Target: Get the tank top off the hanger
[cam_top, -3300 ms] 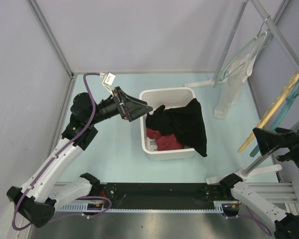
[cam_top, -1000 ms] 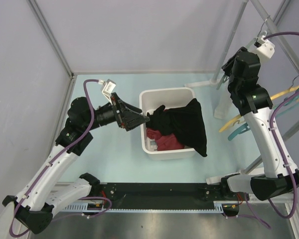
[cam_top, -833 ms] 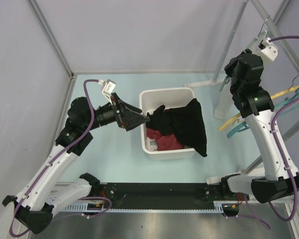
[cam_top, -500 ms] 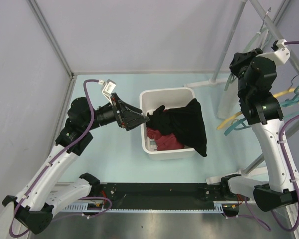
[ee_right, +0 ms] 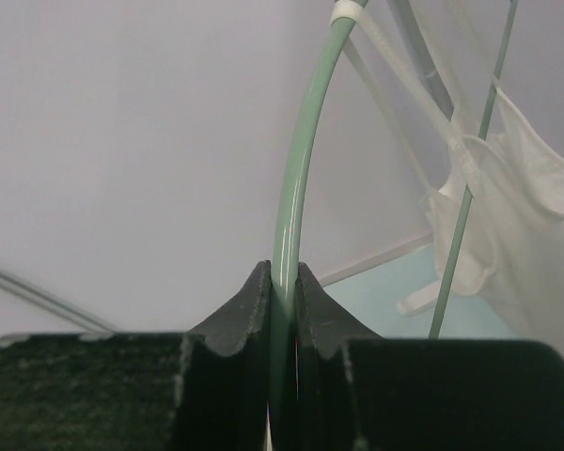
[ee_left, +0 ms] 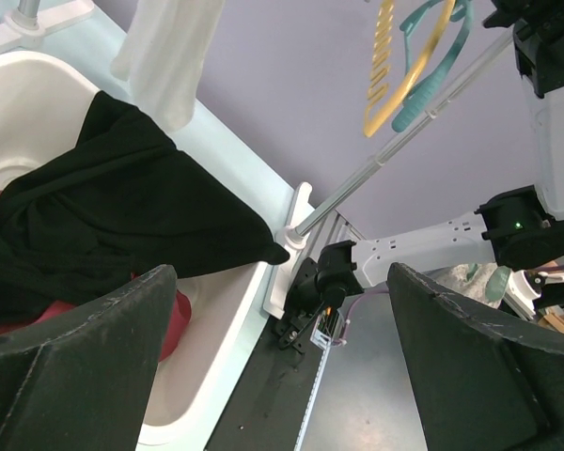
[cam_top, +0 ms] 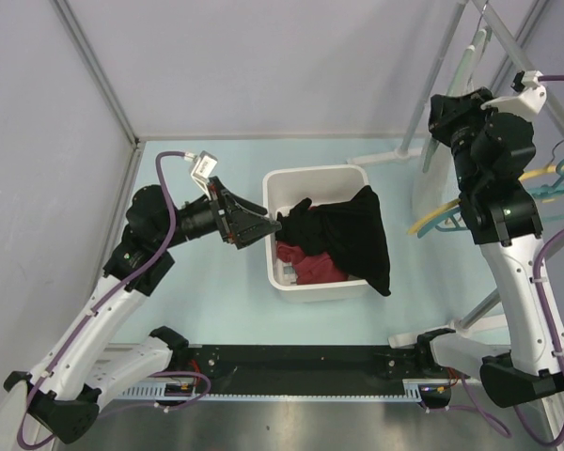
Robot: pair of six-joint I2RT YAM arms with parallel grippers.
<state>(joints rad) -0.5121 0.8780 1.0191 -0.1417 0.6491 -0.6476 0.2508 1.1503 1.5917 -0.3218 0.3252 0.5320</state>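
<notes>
The right jaws are closed on the thin pale-green wire hanger [ee_right: 296, 178], its rod pinched between the two black fingers [ee_right: 230, 324] and rising out of them in a curve. The white fabric tank top [ee_right: 526, 235] is still on that hanger, draped just to the right of the jaws. Its straps are looped over the top of the wire above them. From overhead, the right arm [cam_top: 508, 216] reaches high towards the rack at the far right corner, and the tank top's body hangs below and beside the jaws.

The left jaws are spread wide and hold nothing. Their dark fingers [ee_left: 75, 376] frame the view on either side. Directly ahead of them sits the white rectangular plastic bin [cam_top: 310, 176] on the pale blue-green counter [cam_top: 216, 291]. A black garment [ee_left: 103, 207] is draped over the bin's far rim, and a dark red garment [cam_top: 310, 268] lies in it underneath. The jaws sit over the bin's left edge, well above its rim. Beyond the bin, farther ahead of the left jaws, the tank top's lower end hangs down, with a yellow hanger [ee_left: 385, 56] and a teal hanger [ee_left: 409, 108] on the slanted metal rail [ee_left: 404, 141] to its right.
</notes>
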